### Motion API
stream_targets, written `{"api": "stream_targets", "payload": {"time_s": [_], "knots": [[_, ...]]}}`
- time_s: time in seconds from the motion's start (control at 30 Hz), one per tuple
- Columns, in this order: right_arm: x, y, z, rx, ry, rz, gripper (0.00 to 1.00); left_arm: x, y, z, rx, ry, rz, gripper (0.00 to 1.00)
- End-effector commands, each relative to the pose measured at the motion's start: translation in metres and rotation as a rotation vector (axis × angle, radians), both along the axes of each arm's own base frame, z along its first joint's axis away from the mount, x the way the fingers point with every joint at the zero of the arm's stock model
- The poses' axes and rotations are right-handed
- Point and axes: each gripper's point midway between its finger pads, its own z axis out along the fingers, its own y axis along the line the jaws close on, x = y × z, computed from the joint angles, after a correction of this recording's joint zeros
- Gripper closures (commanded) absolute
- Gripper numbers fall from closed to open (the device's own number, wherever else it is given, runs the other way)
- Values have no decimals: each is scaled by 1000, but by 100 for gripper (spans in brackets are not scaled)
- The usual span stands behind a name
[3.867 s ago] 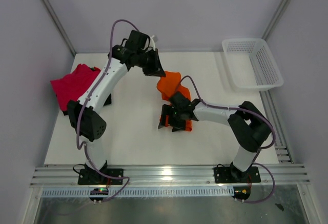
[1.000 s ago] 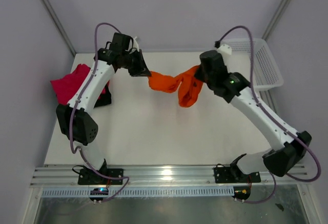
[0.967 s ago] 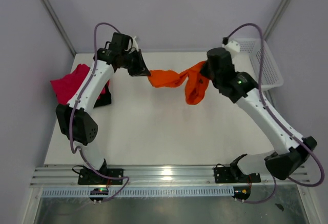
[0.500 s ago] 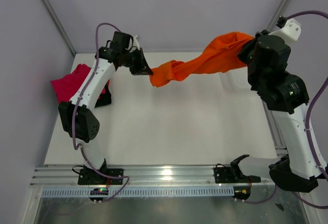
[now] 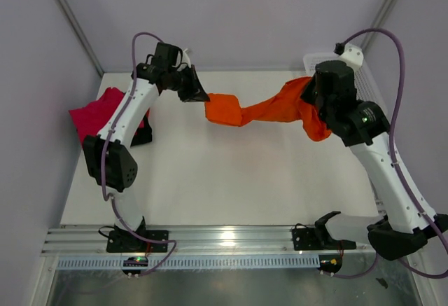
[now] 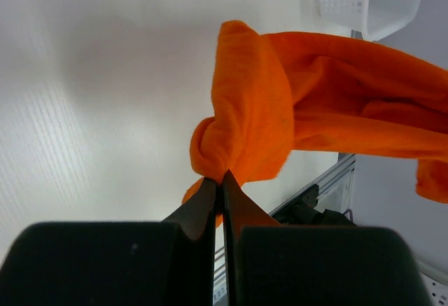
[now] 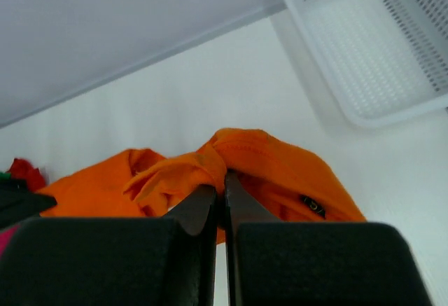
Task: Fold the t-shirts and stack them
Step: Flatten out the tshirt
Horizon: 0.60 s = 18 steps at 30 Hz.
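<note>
A white tabletop [image 5: 210,187] fills the middle of the overhead view, matte, with a fine ribbed grain visible in the left wrist view. Plain pale lavender-grey walls enclose it: a far wall [image 5: 238,12], a left wall [image 5: 31,124] and a right wall [image 5: 423,47]. Slim metal posts rise from the far-left corner [image 5: 70,20] and the far-right corner [image 5: 385,8]. A slotted aluminium rail [image 5: 231,239] runs along the near edge, with a bright glare spot at its middle. Just below it lies a white toothed strip [image 5: 231,261], then a dull grey-green surface [image 5: 231,288]. The light is soft and even, and shadows on the tabletop are faint.
</note>
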Motion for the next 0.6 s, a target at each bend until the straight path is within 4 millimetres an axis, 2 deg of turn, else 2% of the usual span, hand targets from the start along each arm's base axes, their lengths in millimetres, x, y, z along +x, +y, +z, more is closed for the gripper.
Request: {"api": "stream_targets", "payload": {"time_s": [0.0,0.03,0.07,0.1,0.13,0.17,0.2,0.27,0.3,0.47,0.57], "knots": [[-4,35,-55,97,122,146,97,12,-4,21,-52,-58,6,100],[-9,39,-67,119,141,166,97,12,-3,21,-52,-57,8,100],[-12,52,-97,147,197,212,97,12,-3,21,-51,-55,10,100],[-13,52,-109,150,209,208,96,13,-3,20,-49,-52,11,100],[-19,61,-124,177,243,258,97,12,-3,20,-49,-49,10,100],[-25,65,-132,189,251,287,97,11,-3,19,-48,-45,10,100],[-30,68,-161,181,296,302,96,11,-2,18,-42,-43,12,100],[-41,73,-185,175,341,350,97,11,-1,18,-35,-46,15,100],[-51,71,-207,147,387,367,96,12,0,17,-32,-43,17,100],[-84,76,-258,104,529,497,97,16,-2,18,-35,-34,21,100],[-96,87,-265,134,538,595,97,21,-4,17,-41,-19,24,100]]}}
